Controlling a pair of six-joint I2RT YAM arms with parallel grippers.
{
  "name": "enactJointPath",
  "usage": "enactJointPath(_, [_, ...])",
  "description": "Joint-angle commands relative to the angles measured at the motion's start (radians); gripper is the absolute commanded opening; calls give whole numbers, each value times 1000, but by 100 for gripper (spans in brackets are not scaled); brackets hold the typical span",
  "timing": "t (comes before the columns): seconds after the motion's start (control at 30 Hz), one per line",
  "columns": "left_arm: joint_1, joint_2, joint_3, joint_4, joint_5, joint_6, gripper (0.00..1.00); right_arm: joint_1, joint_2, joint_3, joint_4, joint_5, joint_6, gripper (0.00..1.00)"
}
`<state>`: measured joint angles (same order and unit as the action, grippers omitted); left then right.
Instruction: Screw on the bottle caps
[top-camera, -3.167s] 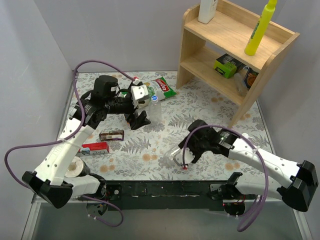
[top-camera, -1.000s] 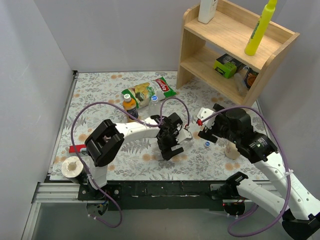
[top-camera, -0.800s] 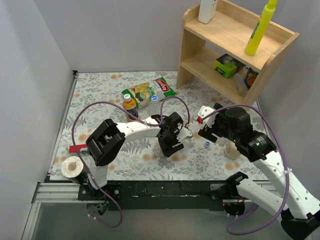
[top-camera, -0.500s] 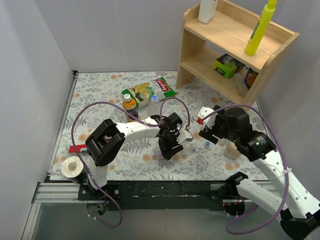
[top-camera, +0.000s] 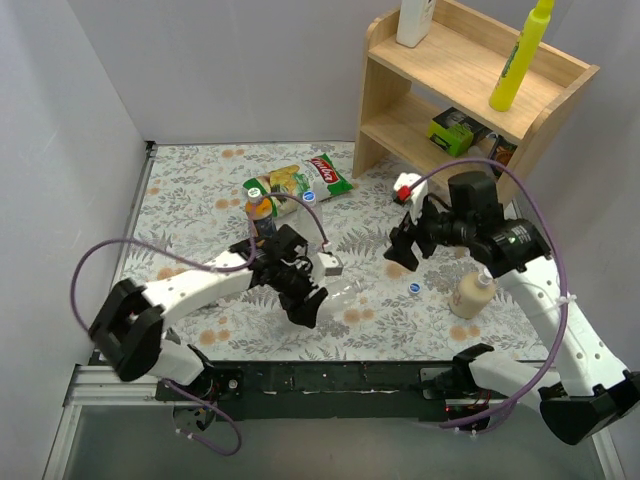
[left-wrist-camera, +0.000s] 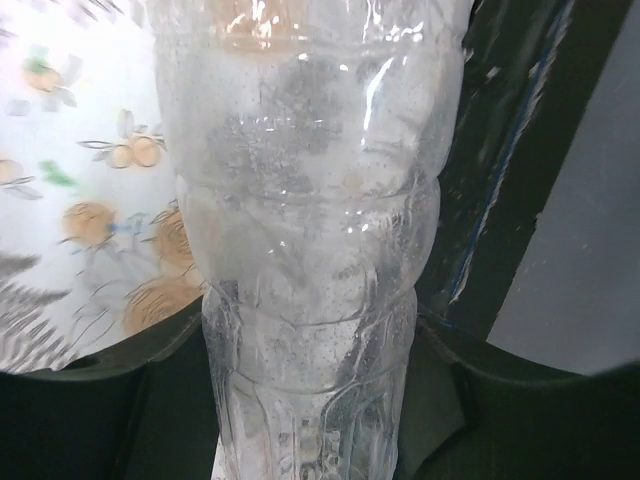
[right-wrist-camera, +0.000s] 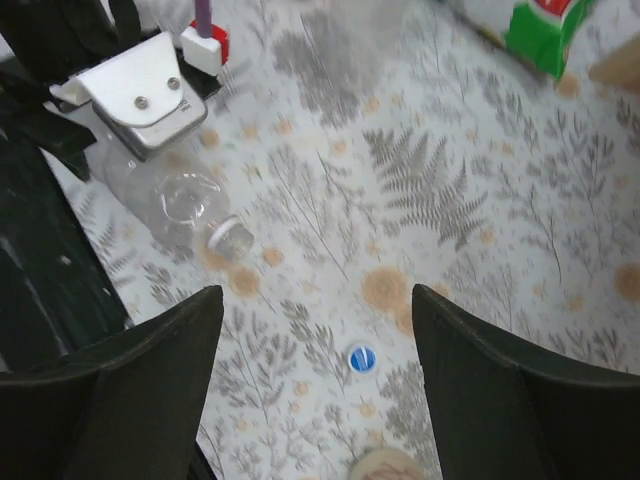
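A clear bottle fills the left wrist view, and my left gripper is shut on its body. From above, this bottle lies tilted just above the table at the centre, in the left gripper. In the right wrist view its open neck has no cap. A blue cap lies loose on the table. My right gripper hovers open above and behind the blue cap, nothing between its fingers. An orange bottle with a whitish-green cap stands at the back, a second blue cap beside it.
A cream pump bottle stands right of the loose cap. A snack bag lies at the back centre. A wooden shelf with a tall yellow bottle fills the back right. The dark front rail runs along the near edge.
My left arm has swung left and nearer with the clear bottle gripped in it. The right gripper has lifted and drawn back, away from the bottle's neck and the blue cap.
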<state>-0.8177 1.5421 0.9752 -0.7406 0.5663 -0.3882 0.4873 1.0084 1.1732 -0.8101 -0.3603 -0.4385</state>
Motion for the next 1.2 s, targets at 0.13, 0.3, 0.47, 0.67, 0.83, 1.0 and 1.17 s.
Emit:
enactJointPath(0.13, [57, -303, 11, 254, 66, -144, 10, -104, 150, 272, 228, -445, 381, 86])
enactJointPath(0.3, [115, -266, 152, 254, 69, -144, 7, -174, 202, 250, 419, -514, 616, 85])
enactJointPath(0.47, [115, -255, 209, 265, 56, -178, 2, -210, 231, 215, 569, -568, 701, 85])
enactJointPath(0.67, [115, -235, 250, 277, 57, -192, 0, -211, 216, 171, 595, -540, 733, 83])
enactJointPath(0.83, [115, -215, 275, 293, 44, -202, 0, -211, 217, 140, 591, -536, 765, 82])
enactJointPath(1.0, [115, -189, 306, 320, 50, -218, 0, -213, 219, 126, 601, -528, 797, 79])
enactJointPath(1.17, [115, -169, 322, 351, 47, -230, 0, -213, 229, 108, 626, -539, 828, 68])
